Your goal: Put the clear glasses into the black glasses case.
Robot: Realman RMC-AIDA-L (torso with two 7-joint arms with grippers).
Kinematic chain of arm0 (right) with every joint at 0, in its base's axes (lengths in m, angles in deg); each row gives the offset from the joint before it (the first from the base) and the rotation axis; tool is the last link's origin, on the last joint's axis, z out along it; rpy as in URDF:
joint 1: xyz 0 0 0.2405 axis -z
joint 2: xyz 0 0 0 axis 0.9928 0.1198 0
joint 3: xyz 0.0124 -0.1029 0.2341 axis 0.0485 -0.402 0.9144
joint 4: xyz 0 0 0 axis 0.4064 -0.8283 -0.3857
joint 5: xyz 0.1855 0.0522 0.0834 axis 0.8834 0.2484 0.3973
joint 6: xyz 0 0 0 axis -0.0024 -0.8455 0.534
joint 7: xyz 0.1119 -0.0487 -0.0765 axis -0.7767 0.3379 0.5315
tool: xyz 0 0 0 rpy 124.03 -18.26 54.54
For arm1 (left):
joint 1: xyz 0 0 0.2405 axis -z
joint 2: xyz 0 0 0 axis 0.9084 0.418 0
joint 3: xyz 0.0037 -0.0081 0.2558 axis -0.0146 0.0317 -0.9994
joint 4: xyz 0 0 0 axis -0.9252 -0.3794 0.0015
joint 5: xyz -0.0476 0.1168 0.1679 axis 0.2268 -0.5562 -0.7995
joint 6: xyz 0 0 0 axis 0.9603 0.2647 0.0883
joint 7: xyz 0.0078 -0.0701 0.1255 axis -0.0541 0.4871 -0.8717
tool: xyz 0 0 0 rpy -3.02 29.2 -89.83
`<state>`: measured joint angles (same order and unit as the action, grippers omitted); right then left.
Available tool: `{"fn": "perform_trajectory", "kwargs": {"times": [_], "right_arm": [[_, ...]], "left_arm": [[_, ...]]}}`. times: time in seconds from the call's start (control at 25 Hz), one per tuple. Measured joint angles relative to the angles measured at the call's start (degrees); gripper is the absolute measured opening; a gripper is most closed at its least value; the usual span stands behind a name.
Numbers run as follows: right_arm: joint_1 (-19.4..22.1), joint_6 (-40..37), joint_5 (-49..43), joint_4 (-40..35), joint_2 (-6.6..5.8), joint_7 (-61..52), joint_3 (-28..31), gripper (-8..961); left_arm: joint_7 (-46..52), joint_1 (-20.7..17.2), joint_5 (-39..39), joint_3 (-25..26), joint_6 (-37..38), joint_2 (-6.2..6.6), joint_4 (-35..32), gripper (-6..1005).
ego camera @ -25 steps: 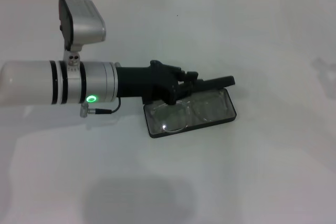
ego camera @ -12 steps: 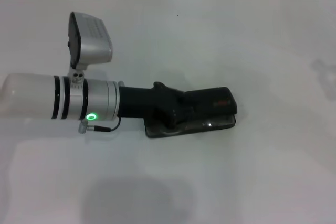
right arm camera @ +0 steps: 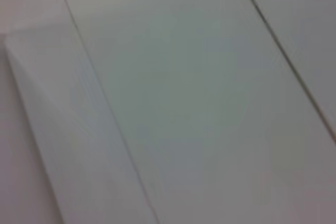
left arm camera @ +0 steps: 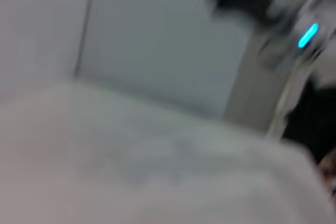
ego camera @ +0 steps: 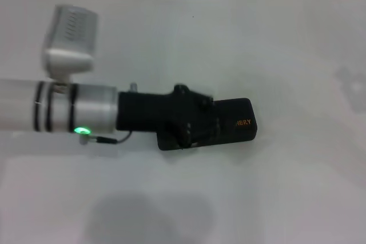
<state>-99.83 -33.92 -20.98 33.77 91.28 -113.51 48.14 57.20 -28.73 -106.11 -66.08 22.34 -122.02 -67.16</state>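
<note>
Surface: a plain white surface [ego camera: 274, 187] fills the head view, with a tiled wall along the far edge, its seams showing as thin dark lines.

Black glasses case: the black glasses case [ego camera: 231, 124] lies flat near the middle of the surface, long side running across the view. Its lid is down. Small orange lettering shows on the lid toward my right end of the case.

Clear glasses: I cannot see them in any view; with the lid down, nothing of the case's inside shows.

My left arm: it reaches in from my left side, a white and silver sleeve with dark bands and a small green light, then a black wrist section.

My left fingers: my left gripper [ego camera: 191, 130] sits over the left end of the case, black against black. I cannot tell whether my fingers are spread or pressed together, or whether they touch the lid.

Left wrist camera housing: a grey box stands up from the arm, above the sleeve.

Left wrist view: blurred; only pale surface, a wall and a small blue light at a dark edge.

My right arm: out of the head view. Its wrist view shows only pale tiles with thin seams.
</note>
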Motion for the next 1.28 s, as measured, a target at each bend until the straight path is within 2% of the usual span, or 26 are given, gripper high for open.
{"fn": "perform_trajectory", "kwargs": {"times": [0.04,0.08,0.12,0.24,0.44,0.64,0.8,0.88,0.92,0.96,1.0,1.04,1.12,1.24,1.28], "right_arm": [[0.02,0.05,-0.01,0.00,-0.18,0.05,-1.26,171],[0.04,0.11,-0.03,0.00,-0.26,0.06,-2.04,171],[0.06,0.22,-0.03,-0.01,-0.34,0.10,-2.77,171],[0.08,0.37,-0.05,-0.01,-0.35,0.53,-3.15,172],[-0.18,0.43,-0.87,-0.13,-0.42,0.88,-4.50,174],[-2.00,-0.44,-6.14,-0.93,-0.79,1.12,-5.42,176],[-4.56,-2.14,-12.50,-1.94,-1.54,3.79,-12.21,177],[-5.93,-1.18,-15.58,-2.98,-1.09,4.36,-16.82,178],[-5.93,-1.18,-15.58,-2.98,-1.09,4.36,-16.82,178],[-6.66,0.05,-17.61,-3.68,-0.28,5.10,-19.48,178],[-6.66,0.05,-17.61,-3.68,-0.28,5.10,-19.48,179],[-6.90,0.47,-17.91,-3.48,0.62,8.67,-21.97,179],[-6.94,-0.70,-14.84,-1.44,0.82,13.19,-23.92,259],[-7.16,-3.29,-9.77,1.28,0.55,16.04,-24.89,379],[-7.24,-4.03,-8.92,1.54,0.53,16.17,-24.94,458]], "left_arm": [[1.05,-1.77,1.79,0.02,2.87,0.08,-3.19,234],[3.77,-5.10,4.62,0.00,6.16,0.22,-9.97,234],[3.77,-5.10,4.62,0.00,6.16,0.22,-9.97,235],[6.89,-7.98,5.39,0.00,6.57,0.30,-15.63,236],[7.89,-8.49,4.48,0.00,5.33,0.30,-15.09,239],[8.12,-8.76,4.61,-0.03,4.68,0.19,-15.23,241],[8.30,-8.71,3.73,0.07,7.57,0.90,-17.38,243],[7.34,-8.68,3.86,0.52,10.92,1.33,-18.16,244],[6.61,-8.69,4.52,1.15,12.61,1.56,-18.23,252],[6.09,-8.70,5.25,1.79,13.80,1.74,-18.25,260],[5.96,-8.72,6.36,3.32,15.42,1.95,-18.11,267],[6.09,-8.77,7.12,4.47,16.39,2.09,-17.92,275],[7.85,-9.20,9.07,7.60,18.95,2.37,-17.29,291],[10.20,-10.16,9.33,8.18,20.04,2.53,-17.89,314],[10.86,-10.46,8.75,7.83,20.46,2.68,-18.23,322]]}}
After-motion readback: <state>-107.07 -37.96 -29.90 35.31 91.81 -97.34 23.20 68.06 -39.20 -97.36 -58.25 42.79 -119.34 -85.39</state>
